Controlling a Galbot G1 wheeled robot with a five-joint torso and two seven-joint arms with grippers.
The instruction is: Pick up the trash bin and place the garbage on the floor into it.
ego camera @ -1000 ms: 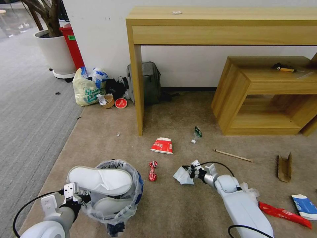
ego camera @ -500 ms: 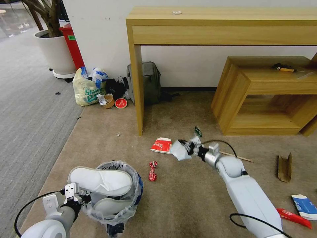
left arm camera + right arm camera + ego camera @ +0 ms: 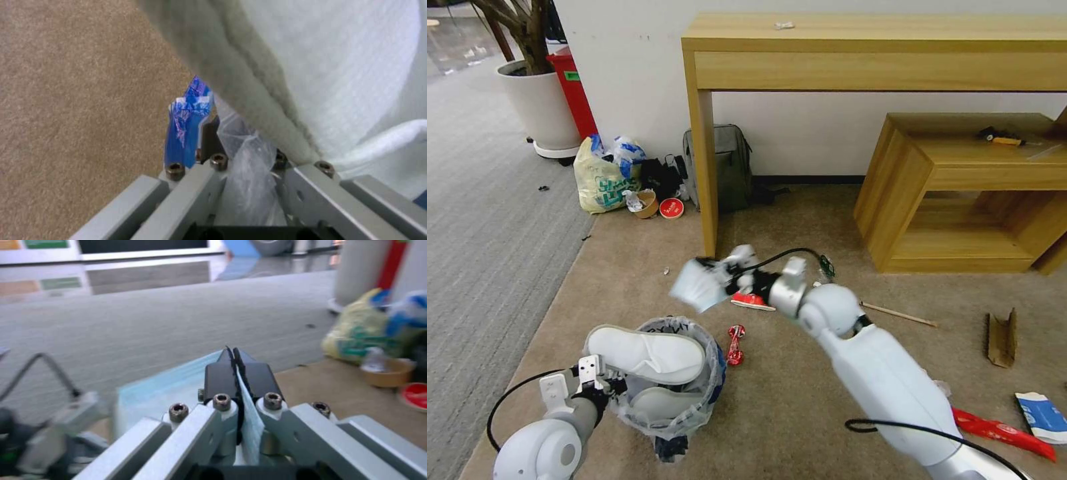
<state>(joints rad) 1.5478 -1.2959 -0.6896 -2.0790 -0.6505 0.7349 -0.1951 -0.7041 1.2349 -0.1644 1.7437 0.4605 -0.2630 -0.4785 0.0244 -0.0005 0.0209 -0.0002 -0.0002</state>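
Trash bin, two white slippers inside, hangs above the beige carpet, rim pinched in the left end effector. Right end effector, clamped on a pale-blue face mask, stands up and right of the bin mouth.

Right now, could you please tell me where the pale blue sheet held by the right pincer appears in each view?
Head view: the pale blue sheet, mid-picture, in the right pincer, just beyond the trash bin.
Right wrist view: the sheet sits centre, clamped between the shut fingers.
Left wrist view: this looks at the left pincer gripping the bin's liner, beside a slipper.
Shared landmark: the yellowish shopping bag, in head and right wrist views.
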